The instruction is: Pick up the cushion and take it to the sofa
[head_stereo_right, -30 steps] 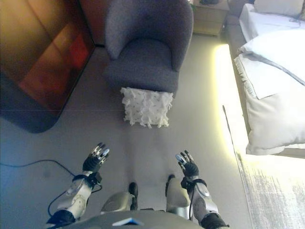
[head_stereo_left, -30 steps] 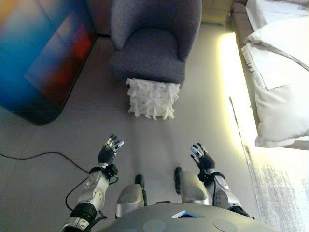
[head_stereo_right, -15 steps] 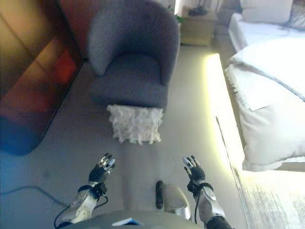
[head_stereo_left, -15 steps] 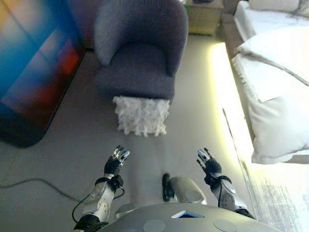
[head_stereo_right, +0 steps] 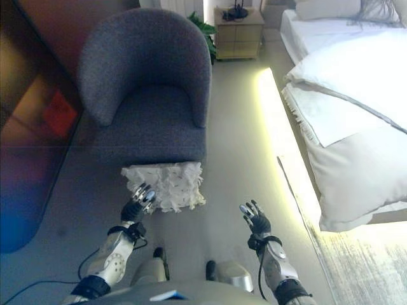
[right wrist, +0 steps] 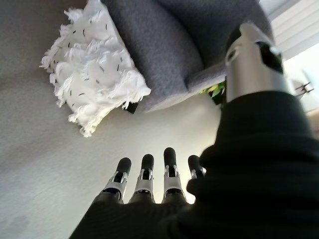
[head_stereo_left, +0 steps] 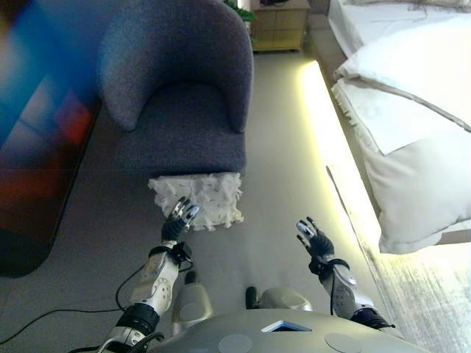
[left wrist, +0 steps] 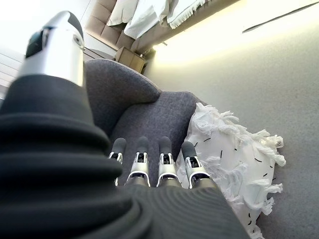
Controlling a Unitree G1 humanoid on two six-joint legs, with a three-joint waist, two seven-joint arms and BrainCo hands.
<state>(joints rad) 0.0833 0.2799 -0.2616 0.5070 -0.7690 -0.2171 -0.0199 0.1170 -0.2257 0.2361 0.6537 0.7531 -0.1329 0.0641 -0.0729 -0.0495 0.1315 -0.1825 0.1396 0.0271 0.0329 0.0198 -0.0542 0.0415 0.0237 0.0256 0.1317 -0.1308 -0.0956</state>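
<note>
A white tufted cushion (head_stereo_right: 166,184) lies on the floor, leaning against the front of a grey armchair (head_stereo_right: 151,101). My left hand (head_stereo_right: 138,201) is open, fingers straight, in front of and above the cushion's near left corner, not touching it. The left wrist view shows its fingers (left wrist: 162,164) beside the cushion (left wrist: 234,164). My right hand (head_stereo_right: 255,220) is open over bare floor, well to the right of the cushion. The right wrist view shows the cushion (right wrist: 92,84) farther off, past straight fingers (right wrist: 144,174).
A bed with white bedding (head_stereo_right: 356,108) runs along the right, with a lit strip (head_stereo_right: 280,146) along its base. A wooden nightstand (head_stereo_right: 238,28) stands behind the armchair. A dark cabinet (head_stereo_right: 28,127) lines the left. A pale rug (head_stereo_right: 362,267) lies at lower right.
The camera has moved forward, so armchair and cushion now lie closer. My left hand has come closer to the cushion's near edge; both hands stay open.
</note>
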